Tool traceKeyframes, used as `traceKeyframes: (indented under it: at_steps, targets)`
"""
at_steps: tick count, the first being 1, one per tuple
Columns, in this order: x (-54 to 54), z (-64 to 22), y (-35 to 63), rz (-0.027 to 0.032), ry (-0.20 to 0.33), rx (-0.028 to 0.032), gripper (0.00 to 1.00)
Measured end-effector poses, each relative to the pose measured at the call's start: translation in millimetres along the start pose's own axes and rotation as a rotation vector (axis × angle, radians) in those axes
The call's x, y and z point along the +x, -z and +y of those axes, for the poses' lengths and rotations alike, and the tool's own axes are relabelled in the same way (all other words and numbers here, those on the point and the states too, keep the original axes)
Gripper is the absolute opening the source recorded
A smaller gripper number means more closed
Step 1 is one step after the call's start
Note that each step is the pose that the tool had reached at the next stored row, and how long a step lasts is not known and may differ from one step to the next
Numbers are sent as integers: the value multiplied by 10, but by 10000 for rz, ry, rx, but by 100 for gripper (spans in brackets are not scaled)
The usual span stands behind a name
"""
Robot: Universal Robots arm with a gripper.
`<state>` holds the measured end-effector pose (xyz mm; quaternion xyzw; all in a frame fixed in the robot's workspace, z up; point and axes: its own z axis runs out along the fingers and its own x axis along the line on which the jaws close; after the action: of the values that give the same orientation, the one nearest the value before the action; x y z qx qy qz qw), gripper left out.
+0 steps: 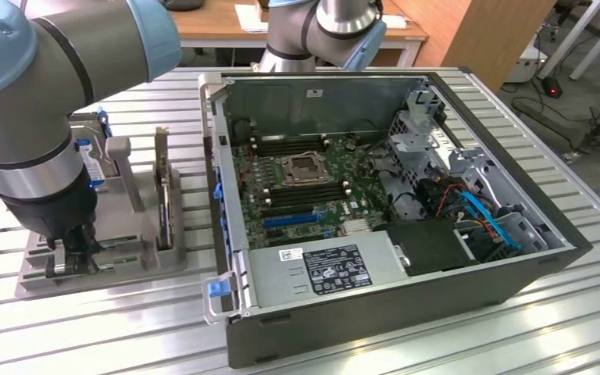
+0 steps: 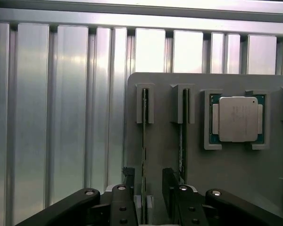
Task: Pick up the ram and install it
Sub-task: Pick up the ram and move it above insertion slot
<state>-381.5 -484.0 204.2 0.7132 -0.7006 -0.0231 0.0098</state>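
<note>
Two ram sticks stand edge-on in slots of a grey holder. One ram runs between my gripper's black fingers; the other stick stands just outside them. My gripper is open, one finger on each side of the ram, with a gap showing on both sides. In the exterior view the gripper is lowered into the holder on the exterior view's left. The open computer case lies to the right, its dark memory slots beside the processor socket.
A square silver processor chip sits in a pocket of the holder beside the ram slots. An upright expansion card stands in the holder between my arm and the case. Everything rests on a ribbed aluminium table. A second arm's base is behind the case.
</note>
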Motion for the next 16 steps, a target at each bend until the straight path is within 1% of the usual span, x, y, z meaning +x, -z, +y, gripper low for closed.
traceKeyframes:
  at_steps: [5,16]
  targets:
    - [-1,-10,-3,-3,-1,3,36]
    - [2,-118,4,-1,1,1,36]
